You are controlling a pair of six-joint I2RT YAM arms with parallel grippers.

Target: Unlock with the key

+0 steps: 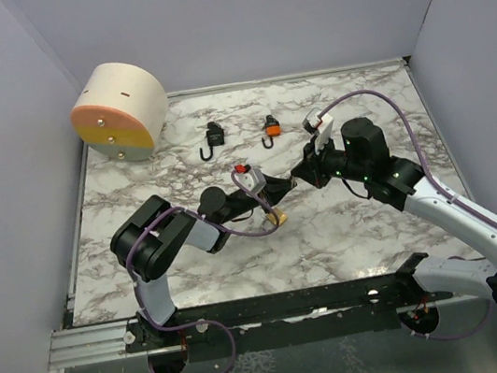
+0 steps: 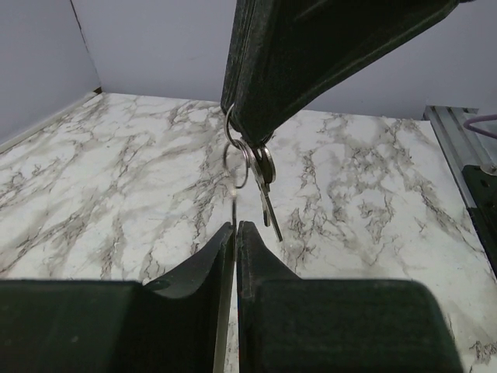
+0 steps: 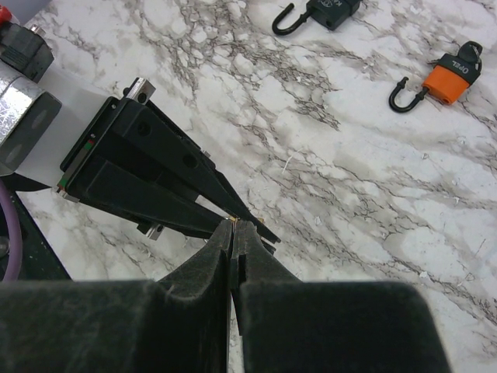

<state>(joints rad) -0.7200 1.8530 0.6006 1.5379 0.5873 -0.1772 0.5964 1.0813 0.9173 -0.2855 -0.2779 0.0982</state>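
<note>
Left end effector [image 2: 236,230] clenched on key [image 2: 234,200], right end effector [image 2: 248,136] gripping key ring [image 2: 237,165], orange padlock [image 3: 446,81] lettering unreadable

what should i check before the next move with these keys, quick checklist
1. Left gripper shut on a key: ok, the thin blade is pinched edge-on.
2. Right gripper clamped at the key ring: ok. Both arms hold the bunch, so neither should pull away yet.
3. Second key hanging free: ok.
4. Black padlock and orange padlock lying apart, nothing on them: ok.
5. Shackles locked: cannot tell.
6. Which key fits which padlock: cannot tell.
</note>
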